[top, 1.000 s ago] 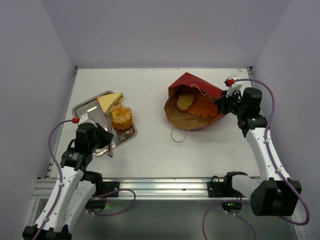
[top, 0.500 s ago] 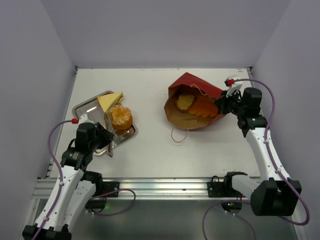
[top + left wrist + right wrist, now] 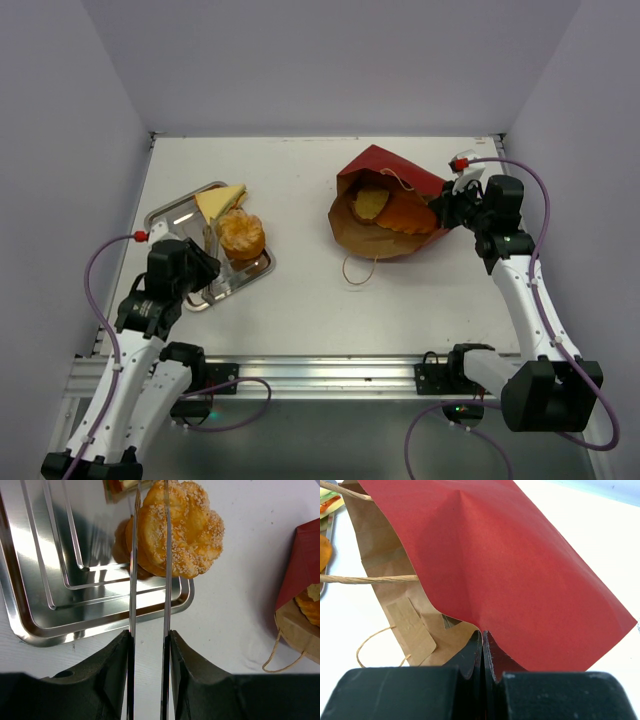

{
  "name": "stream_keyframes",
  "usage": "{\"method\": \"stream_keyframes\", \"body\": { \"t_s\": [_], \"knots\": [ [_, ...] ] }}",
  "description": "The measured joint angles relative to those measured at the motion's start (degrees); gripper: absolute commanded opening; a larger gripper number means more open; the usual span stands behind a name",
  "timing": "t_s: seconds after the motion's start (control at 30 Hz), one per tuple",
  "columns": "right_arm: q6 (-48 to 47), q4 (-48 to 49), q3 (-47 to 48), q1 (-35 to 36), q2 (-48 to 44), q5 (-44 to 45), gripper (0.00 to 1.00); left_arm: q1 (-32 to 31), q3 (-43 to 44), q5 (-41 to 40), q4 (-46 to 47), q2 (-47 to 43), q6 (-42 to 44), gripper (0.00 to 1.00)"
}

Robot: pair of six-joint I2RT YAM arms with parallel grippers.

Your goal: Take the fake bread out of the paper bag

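The left gripper (image 3: 148, 642) clamps the metal tongs (image 3: 132, 580) above the bun (image 3: 195, 530) on the tray (image 3: 45, 625). The right gripper (image 3: 483, 647) pinches the paper bag (image 3: 510, 570) by its edge.

In my left wrist view the metal tongs (image 3: 132, 590) run out past the top edge, their tips unseen; the sandwich wedge (image 3: 122, 486) is cropped there too, the paper bag (image 3: 300, 565) at the right. From my right wrist, the bag's red panel hides the bread (image 3: 372, 203) inside.

Bright even light, glare on metal tray (image 3: 30, 545)
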Motion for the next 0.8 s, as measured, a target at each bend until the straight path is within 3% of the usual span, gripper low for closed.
{"method": "stream_keyframes", "body": {
  "t_s": [0.3,0.5,0.67,0.8],
  "knots": [
    [0.0,0.0,0.0,0.0,0.0,0.0,0.00,0.0,3.0,-2.1,-1.8,1.2,1.4,0.39],
    [0.0,0.0,0.0,0.0,0.0,0.0,0.00,0.0,6.5,-1.5,-1.9,2.0,4.0,0.29],
    [0.0,0.0,0.0,0.0,0.0,0.0,0.00,0.2,10.1,9.0,0.5,4.0,6.6,0.22],
    [0.0,0.0,0.0,0.0,0.0,0.0,0.00,0.0,10.4,22.2,5.2,6.2,7.0,0.20]
  ]
}}
